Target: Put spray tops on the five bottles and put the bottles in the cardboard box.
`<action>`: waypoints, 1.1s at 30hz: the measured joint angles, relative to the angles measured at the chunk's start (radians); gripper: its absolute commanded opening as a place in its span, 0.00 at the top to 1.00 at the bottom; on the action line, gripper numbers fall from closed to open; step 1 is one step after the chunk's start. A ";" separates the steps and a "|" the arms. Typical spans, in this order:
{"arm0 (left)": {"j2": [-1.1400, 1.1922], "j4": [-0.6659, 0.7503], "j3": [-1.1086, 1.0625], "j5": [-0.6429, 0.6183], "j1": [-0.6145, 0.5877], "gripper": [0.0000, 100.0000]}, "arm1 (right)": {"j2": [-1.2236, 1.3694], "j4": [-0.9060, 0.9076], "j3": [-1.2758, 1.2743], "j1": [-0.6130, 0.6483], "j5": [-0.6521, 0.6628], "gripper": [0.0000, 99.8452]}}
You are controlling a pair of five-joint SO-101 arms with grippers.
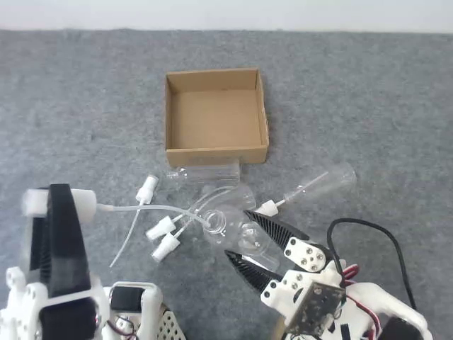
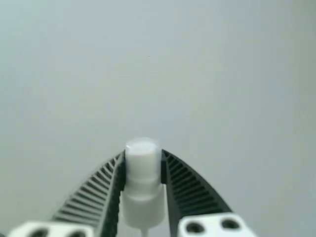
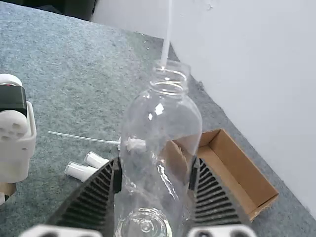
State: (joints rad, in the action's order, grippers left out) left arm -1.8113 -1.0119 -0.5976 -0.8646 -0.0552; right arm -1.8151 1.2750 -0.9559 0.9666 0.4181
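My left end effector [image 2: 143, 157] is closed on a white spray top [image 2: 143, 185], one ribbed finger pressed to each side of the cap. It sits raised over the near-left part of the tabletop [image 1: 85, 106]. The top's thin dip tube [image 1: 141, 208] stretches to the right, as far as the mouth of the clear bottle [image 3: 160, 128]. My right end effector [image 3: 155, 165] is clamped on that bottle, with a finger on either side of its body. I cannot tell whether the tube's tip is inside the neck or just at the rim. The held bottle is toward the near side of the tabletop, about midway along it, with its neck turned toward my left arm.

Just beyond it the ground is crowded. Three loose spray tops [image 1: 161, 228] lie to the left of the bottle's mouth, and their tubes cross under the one I am holding. A second bottle [image 1: 233, 195] lies on its side just past my right fingers. A third bottle [image 1: 205, 172] lies just beside the near wall of the cardboard box [image 1: 216, 117]. Off to the right a fourth bottle [image 1: 325, 180] lies slantwise, with a white sprayer [image 1: 267, 207] at its neck end, close to my right end effector's far finger.

The box stands open side up, midway along the tabletop and apart from the far edge at the wall. Wide bands of grey tabletop run along the box's left and right walls. More of it spreads left of the loose tops, out toward the left edge.
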 measured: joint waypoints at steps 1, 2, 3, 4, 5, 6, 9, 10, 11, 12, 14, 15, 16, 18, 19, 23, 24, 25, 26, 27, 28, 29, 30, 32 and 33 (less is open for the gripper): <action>0.000 0.000 0.000 0.000 0.000 0.99 | 0.000 0.000 0.000 0.000 0.000 0.97; 0.000 0.000 0.000 0.000 0.000 0.99 | 0.000 0.000 0.000 0.000 0.000 0.97; 0.000 0.000 0.000 0.000 0.000 0.99 | 0.000 0.000 0.000 0.000 0.000 0.97; 0.000 -0.002 0.000 0.000 0.000 0.99 | 0.000 0.000 0.000 0.000 0.000 0.97; 0.000 -0.003 0.000 0.000 0.000 0.99 | 0.000 0.000 0.000 0.000 0.000 0.97; 0.000 -0.005 0.000 0.003 0.000 0.99 | 0.000 0.000 0.000 0.000 0.000 0.97; 0.000 -0.006 -0.021 0.021 -0.002 0.99 | 0.000 0.000 0.000 0.000 0.000 0.97; 0.000 -0.006 -0.035 0.026 -0.002 0.99 | 0.000 0.000 0.000 0.000 0.000 0.97; 0.000 -0.006 -0.048 0.028 0.000 0.99 | 0.000 0.000 0.000 0.000 0.000 0.97; 0.000 -0.006 -0.058 0.028 0.002 0.99 | 0.000 0.000 0.000 0.000 0.000 0.97; 0.000 -0.006 -0.066 0.028 0.002 0.99 | 0.000 0.000 0.000 0.000 0.002 0.97; 0.000 -0.006 -0.066 0.028 0.002 0.99 | 0.000 0.000 0.000 0.000 0.002 0.97; 0.000 -0.006 -0.066 0.028 0.002 0.99 | 0.000 0.000 0.000 0.000 0.002 0.97; 0.000 -0.006 -0.066 0.028 0.002 0.99 | 0.000 0.000 0.000 0.000 0.002 0.97; 0.000 -0.006 -0.066 0.028 0.002 0.99 | 0.000 0.000 0.000 0.000 0.002 0.97; 0.000 -0.006 -0.066 0.028 0.051 0.99 | 0.000 0.000 -0.035 0.000 0.002 0.97; 0.000 -0.006 -0.066 0.029 0.072 0.99 | 0.000 0.000 -0.052 0.000 0.002 0.97; 0.000 -0.006 -0.066 0.031 0.092 0.99 | 0.000 0.000 -0.061 0.000 0.002 0.97; 0.000 -0.006 -0.066 0.032 0.112 0.99 | 0.000 0.000 -0.063 0.000 0.003 0.97; 0.000 -0.006 -0.066 0.040 0.127 0.99 | 0.000 0.000 -0.064 0.000 0.003 0.97; 0.000 -0.006 -0.066 0.046 0.141 0.99 | 0.000 0.000 -0.064 0.000 0.003 0.97; 0.000 -0.006 -0.066 0.049 0.153 0.99 | 0.000 0.000 -0.064 0.000 0.003 0.97; 0.000 0.000 -0.074 0.049 0.161 0.99 | 0.000 0.000 -0.064 0.000 0.003 0.97; 0.000 0.026 -0.107 0.051 0.170 0.99 | 0.000 0.000 -0.064 0.000 0.003 0.97; 0.000 0.041 -0.127 0.057 0.172 0.99 | 0.000 0.000 -0.064 0.000 0.003 0.97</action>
State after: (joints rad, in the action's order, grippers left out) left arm -1.8113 -0.9705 -0.7250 -0.8078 0.1166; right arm -1.8151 1.2750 -1.0203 0.9666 0.4212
